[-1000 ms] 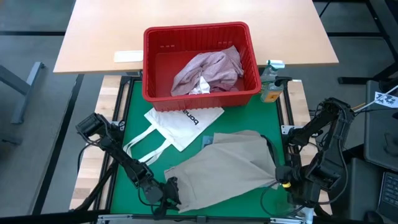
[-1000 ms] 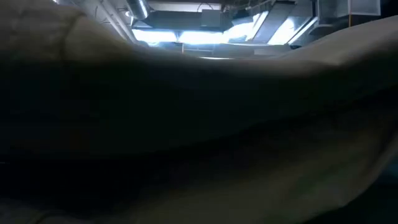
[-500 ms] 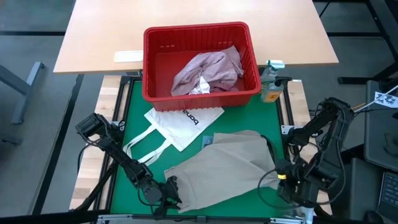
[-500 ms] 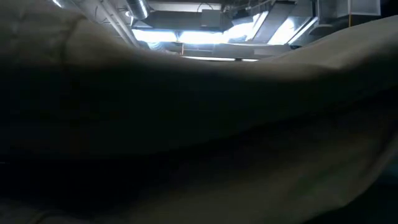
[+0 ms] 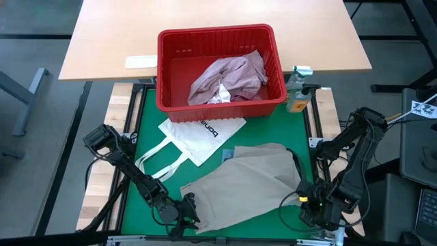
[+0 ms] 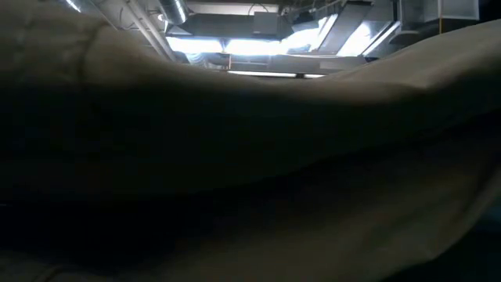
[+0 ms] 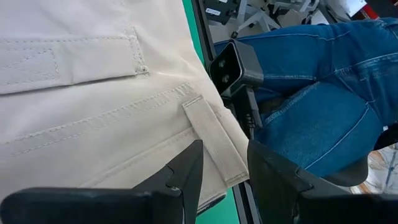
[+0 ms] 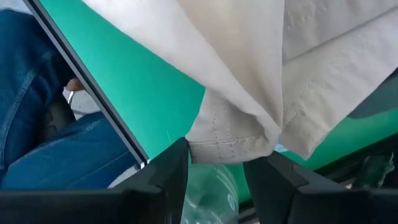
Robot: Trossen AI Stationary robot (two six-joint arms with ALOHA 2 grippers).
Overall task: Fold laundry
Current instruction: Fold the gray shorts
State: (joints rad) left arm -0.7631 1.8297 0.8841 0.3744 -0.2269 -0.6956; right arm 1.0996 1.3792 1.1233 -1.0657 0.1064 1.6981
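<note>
Insp. note, fold laundry. Beige-khaki garment [image 5: 249, 184] lies spread on the green worktop [image 5: 147, 123], lower centre of the high view, running from lower left up to centre right.

Left gripper [image 5: 186, 208] sits at the garment's lower-left end. Its wrist view shows a belt loop [image 7: 211, 134] lying between the fingers [image 7: 183, 180], which stand narrow around the waistband edge; I judge no pinch on cloth yet.

Right gripper [image 5: 308, 203] is at lower right of the high view. Its wrist view shows a bunched hem corner [image 8: 239, 140] of the same garment between narrow fingers [image 8: 168, 171], cloth hanging over the worktop.

You hold neither end yet, so likely step: grip and square the piece before a fold. Watch the left hold for slip.

Mottled pink garment [image 5: 229, 76] and a small white piece [image 5: 220, 96] wait in the red basket [image 5: 171, 68], upper centre. White tote bag [image 5: 198, 137] lies centre left, just beside the khaki. Low view is blocked by cloth. A person's jeans [image 7: 323, 93] show beyond the worktop edge.
</note>
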